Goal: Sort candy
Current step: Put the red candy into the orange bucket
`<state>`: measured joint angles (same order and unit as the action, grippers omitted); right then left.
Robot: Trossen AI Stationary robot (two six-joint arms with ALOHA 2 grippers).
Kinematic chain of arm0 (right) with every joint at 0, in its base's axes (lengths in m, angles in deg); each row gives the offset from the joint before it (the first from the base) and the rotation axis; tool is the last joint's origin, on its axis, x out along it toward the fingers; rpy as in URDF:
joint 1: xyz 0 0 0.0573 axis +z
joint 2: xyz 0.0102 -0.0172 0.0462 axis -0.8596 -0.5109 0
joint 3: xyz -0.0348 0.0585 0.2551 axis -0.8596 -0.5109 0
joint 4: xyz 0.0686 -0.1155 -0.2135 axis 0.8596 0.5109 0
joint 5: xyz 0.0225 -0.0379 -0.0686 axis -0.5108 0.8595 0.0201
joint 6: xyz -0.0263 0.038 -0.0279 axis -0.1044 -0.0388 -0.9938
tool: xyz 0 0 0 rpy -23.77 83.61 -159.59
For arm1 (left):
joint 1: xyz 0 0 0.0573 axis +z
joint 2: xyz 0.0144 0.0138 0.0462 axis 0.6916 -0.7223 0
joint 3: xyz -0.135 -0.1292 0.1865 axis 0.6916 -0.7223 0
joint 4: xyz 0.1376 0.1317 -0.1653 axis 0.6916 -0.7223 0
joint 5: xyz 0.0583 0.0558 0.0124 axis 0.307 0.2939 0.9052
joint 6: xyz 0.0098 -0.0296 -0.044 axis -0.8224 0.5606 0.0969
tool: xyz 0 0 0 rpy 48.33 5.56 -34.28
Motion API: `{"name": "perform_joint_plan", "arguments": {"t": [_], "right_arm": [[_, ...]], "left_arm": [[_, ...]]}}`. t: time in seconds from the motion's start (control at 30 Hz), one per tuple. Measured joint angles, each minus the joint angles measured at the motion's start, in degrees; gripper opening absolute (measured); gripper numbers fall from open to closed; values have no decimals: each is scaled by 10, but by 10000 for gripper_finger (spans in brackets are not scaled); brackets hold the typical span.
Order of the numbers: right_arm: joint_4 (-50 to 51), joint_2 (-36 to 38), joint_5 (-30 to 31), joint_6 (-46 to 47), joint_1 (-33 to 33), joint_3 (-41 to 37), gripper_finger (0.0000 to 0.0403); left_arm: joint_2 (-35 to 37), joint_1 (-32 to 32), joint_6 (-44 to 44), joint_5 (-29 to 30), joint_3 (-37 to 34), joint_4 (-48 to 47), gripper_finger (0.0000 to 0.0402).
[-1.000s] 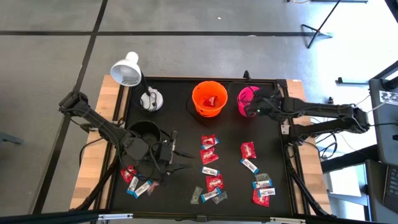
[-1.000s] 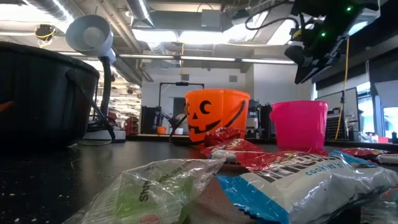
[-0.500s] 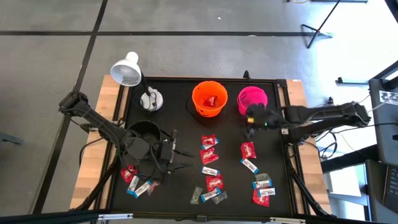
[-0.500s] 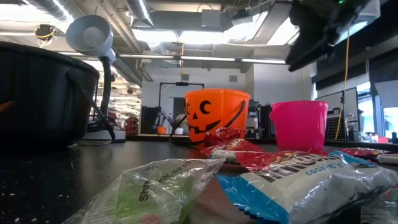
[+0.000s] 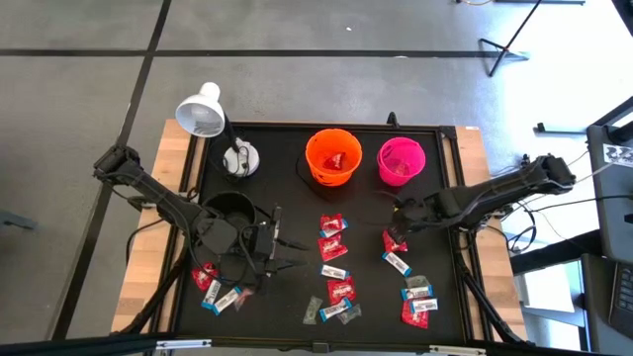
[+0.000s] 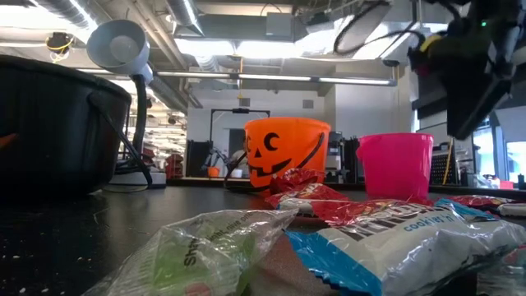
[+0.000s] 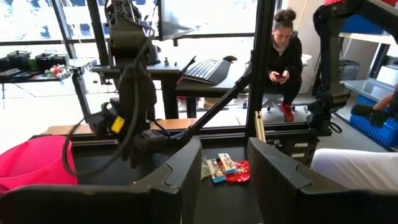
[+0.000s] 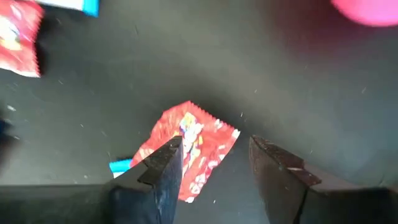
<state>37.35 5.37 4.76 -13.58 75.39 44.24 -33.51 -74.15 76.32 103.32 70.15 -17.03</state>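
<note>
Three buckets point(image 5: 332, 156) stand behind scattered candy point(image 5: 334, 249); right gripper point(image 5: 398, 230), jaws apart, hovers over one red sweet point(image 8: 186, 150); left gripper point(image 5: 282, 249) open, beside the black bucket.

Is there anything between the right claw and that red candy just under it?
Nothing visible. The right claw is open above the red candy. The nearest blue-and-white candy lies beside it, not in the way.
</note>
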Motion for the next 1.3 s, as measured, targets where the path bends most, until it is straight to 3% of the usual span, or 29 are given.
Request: {"name": "perform_joint_plan", "arguments": {"t": [0.33,0.87,1.3], "right_arm": [[-54,-119,-62,-6,0,0,183],[-93,-223,-80,-58,0,3,177],[-95,-215,-70,-96,0,1,26]], "left_arm": [[0,0,1,0,0,0,121],[0,-4,7,0,0,-3,121],[0,-4,7,0,0,-3,121]]}}
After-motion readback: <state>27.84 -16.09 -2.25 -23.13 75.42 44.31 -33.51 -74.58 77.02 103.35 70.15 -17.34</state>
